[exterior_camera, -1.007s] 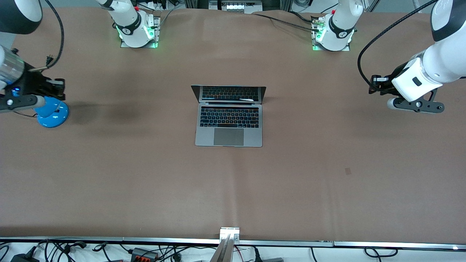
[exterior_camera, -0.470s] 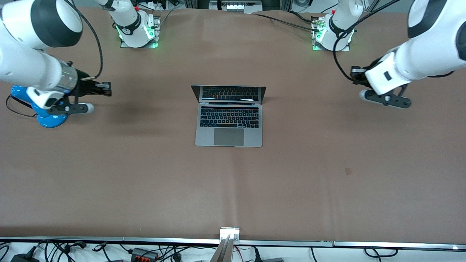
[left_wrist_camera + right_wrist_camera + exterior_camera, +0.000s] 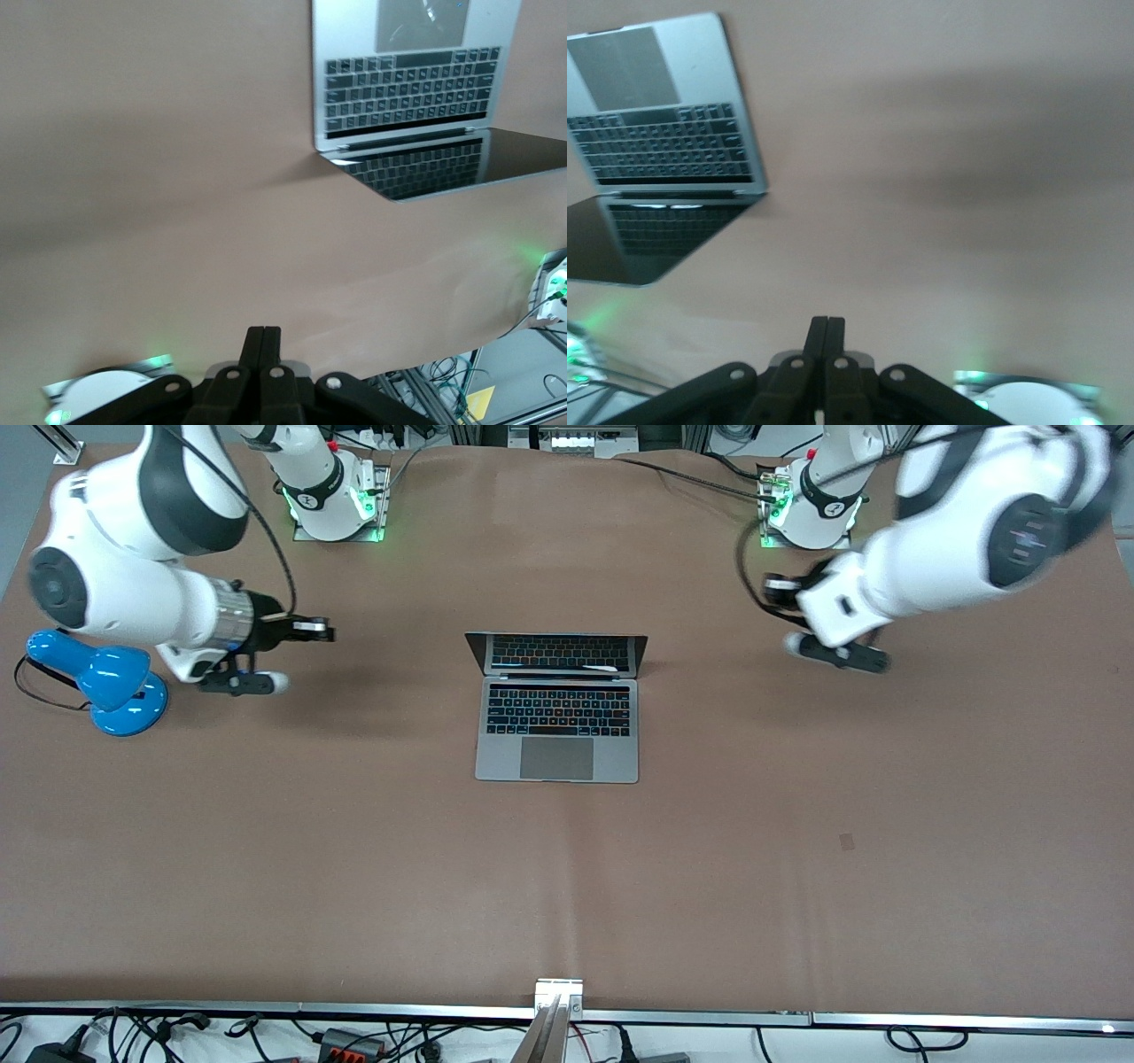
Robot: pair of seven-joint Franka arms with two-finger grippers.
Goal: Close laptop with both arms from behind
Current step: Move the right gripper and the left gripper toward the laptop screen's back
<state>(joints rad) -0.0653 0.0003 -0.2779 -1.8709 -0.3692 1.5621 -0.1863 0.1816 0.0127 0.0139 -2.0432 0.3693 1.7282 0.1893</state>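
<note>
Open MacBook-style laptop [image 3: 557, 707] sat mid-worktop [image 3: 567, 886], screen up and tilted back toward the bases. Left gripper [image 3: 780, 596], jaws pressed together with no gap and nothing held, hung over bare worktop well apart from the laptop, toward the left arm's end. Right gripper [image 3: 312, 630], jaws likewise closed and empty, hung well apart toward the right arm's end, near a blue desk lamp [image 3: 104, 680].
</note>
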